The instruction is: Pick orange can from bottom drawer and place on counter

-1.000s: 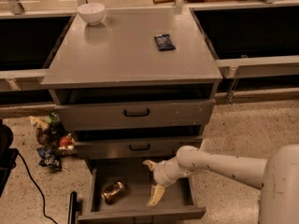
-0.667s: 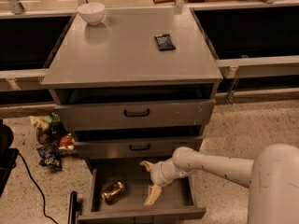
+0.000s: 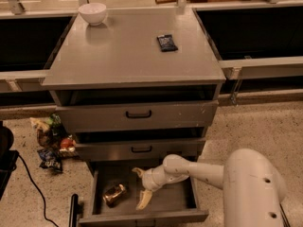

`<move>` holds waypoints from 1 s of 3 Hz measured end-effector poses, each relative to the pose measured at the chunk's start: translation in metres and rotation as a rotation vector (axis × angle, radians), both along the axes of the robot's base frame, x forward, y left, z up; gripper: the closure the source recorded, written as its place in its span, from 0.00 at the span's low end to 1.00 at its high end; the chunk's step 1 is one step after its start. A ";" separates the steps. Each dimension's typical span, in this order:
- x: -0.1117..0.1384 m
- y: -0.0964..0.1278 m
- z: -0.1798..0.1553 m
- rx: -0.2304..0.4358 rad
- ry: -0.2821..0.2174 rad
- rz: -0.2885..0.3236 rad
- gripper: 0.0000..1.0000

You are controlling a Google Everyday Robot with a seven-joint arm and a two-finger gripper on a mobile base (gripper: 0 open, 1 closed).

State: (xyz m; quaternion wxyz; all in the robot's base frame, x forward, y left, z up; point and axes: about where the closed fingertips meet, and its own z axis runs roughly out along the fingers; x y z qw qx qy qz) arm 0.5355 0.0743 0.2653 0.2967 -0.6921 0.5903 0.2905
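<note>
- In the bottom drawer (image 3: 180,216), which is pulled out at the foot of the cabinet, the gripper (image 3: 141,186) hangs low over the drawer floor, near its middle.
- Its two pale fingers (image 3: 144,200) are spread wide apart, one pointing towards the back of the drawer and the other towards the front, with nothing between them; the hand is released and empty.
- The white arm (image 3: 201,170) reaches in from the right, from the bulky white body at the lower right corner of the view.
- The orange can (image 3: 115,194) lies on its side in the left half of the same drawer, just left of the gripper, and a narrow strip of drawer floor shows between the two.
- The can sits close to the drawer's left wall, tilted at a slant to the drawer front.
- Above, the middle drawer (image 3: 141,149) and the top drawer (image 3: 138,113) each show a black handle.
- On the counter (image 3: 123,60), a white bowl (image 3: 93,12) stands near the back left corner and a small dark blue packet (image 3: 167,42) lies flat towards the back right, the two well apart.
- On the speckled floor left of the cabinet lie several snack packets (image 3: 49,141) in a loose heap, and a black cable (image 3: 33,189) runs across the floor near them.
</note>
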 end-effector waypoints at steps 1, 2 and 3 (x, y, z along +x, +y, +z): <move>0.007 0.022 -0.035 0.042 -0.014 -0.020 0.00; 0.007 0.022 -0.035 0.042 -0.014 -0.019 0.00; 0.012 0.033 -0.046 0.029 -0.012 -0.005 0.00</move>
